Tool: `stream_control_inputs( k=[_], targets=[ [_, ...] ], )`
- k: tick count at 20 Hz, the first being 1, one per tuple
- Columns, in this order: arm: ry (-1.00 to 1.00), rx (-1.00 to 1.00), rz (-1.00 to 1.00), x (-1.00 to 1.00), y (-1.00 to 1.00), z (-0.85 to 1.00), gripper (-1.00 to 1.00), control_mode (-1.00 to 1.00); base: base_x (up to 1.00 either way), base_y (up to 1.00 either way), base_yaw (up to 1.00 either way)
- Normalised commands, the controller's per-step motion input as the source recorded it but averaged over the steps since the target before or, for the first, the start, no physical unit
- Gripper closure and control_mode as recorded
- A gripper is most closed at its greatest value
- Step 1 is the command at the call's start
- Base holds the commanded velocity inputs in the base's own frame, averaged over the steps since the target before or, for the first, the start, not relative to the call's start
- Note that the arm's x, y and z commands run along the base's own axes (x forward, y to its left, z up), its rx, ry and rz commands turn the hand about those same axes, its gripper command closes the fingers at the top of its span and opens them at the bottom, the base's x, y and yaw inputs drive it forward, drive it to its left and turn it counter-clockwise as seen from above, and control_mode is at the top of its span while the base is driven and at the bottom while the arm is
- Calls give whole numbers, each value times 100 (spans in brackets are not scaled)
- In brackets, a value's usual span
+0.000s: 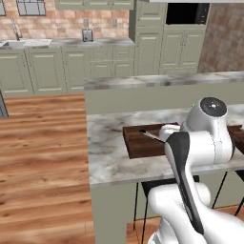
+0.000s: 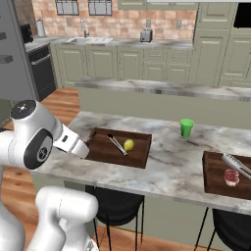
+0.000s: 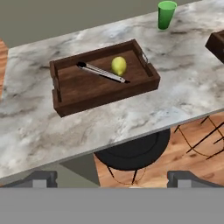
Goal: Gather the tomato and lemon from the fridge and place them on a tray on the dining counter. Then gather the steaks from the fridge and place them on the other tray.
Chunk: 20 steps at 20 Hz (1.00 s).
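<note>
Resting in the left wooden tray (image 2: 100,152) on the dining counter (image 2: 169,166) was the lemon (image 2: 128,144), touching metal tongs (image 2: 116,144). Gripper (image 3: 111,177) hung off the counter's near edge, fingers wide apart, empty. One steak (image 2: 231,177) lay in the right tray (image 2: 212,176), green cup (image 2: 186,127) between trays.

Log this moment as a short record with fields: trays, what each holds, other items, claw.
near tray: on the dining counter, holds the lemon and tongs
lemon vs tongs: beside each other, contact unclear
far tray: holds a steak and second tongs
green cup: upright on the counter between the trays
claw: open, holding nothing
</note>
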Motion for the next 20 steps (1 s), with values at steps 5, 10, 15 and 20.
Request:
stream_control_inputs(
  k=[5, 10, 15, 20],
  targets=[
    [-1, 0, 0, -9, 1, 0, -100, 100, -26, 34, 6],
    [0, 0, 0, 0, 0, 0, -100, 100, -23, 95, 22],
    [0, 0, 0, 0, 0, 0, -100, 100, 0, 100, 34],
    [0, 0, 0, 0, 0, 0, -100, 100, 0, 100, 42]
  ],
)
